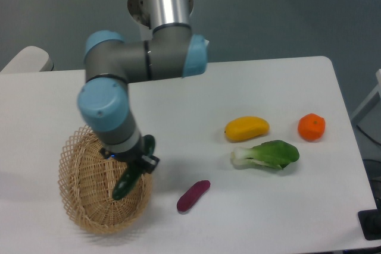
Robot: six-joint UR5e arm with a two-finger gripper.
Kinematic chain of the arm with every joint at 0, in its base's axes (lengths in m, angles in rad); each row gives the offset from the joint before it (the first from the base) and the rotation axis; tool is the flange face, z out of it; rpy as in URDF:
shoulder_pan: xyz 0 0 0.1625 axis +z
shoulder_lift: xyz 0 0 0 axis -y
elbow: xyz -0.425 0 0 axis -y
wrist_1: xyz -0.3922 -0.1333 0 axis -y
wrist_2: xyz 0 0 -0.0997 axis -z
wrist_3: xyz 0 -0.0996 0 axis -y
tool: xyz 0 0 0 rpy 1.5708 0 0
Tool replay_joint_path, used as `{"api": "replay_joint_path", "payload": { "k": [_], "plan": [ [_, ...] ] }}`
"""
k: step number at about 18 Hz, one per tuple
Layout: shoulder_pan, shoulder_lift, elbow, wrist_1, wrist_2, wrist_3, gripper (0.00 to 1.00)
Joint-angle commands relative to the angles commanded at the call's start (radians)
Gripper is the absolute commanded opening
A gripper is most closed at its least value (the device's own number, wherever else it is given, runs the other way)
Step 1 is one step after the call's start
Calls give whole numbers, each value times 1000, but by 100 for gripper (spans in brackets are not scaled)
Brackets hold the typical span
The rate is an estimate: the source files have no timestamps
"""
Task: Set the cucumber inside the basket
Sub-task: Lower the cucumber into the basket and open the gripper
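The tan wicker basket point(89, 191) sits at the front left of the white table. My gripper point(132, 168) hangs over the basket's right half, mostly hidden under the arm's wrist. The dark green cucumber point(124, 186) sticks out below it, tilted, its lower end seen against the inside of the basket. The gripper looks shut on the cucumber's middle, with its upper end point(147, 146) showing above. I cannot tell whether the cucumber's tip touches the basket floor.
A purple eggplant-like piece point(193, 196) lies just right of the basket. A bok choy point(266, 154), a yellow mango point(246, 128) and an orange point(311, 127) lie at the right. The table's front edge is close below the basket.
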Motion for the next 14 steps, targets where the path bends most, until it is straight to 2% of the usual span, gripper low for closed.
{"api": "replay_joint_path", "payload": {
  "k": [3, 5, 8, 12, 14],
  "plan": [
    [-25, -25, -5, 2, -3, -100, 38],
    [-29, -26, -23, 8, -6, -103, 39],
    [-38, -35, -51, 66, -2, -100, 41],
    [-43, -43, -60, 75, -2, -88, 42],
    [-43, -43, -57, 75, 0, -85, 52]
  ]
}}
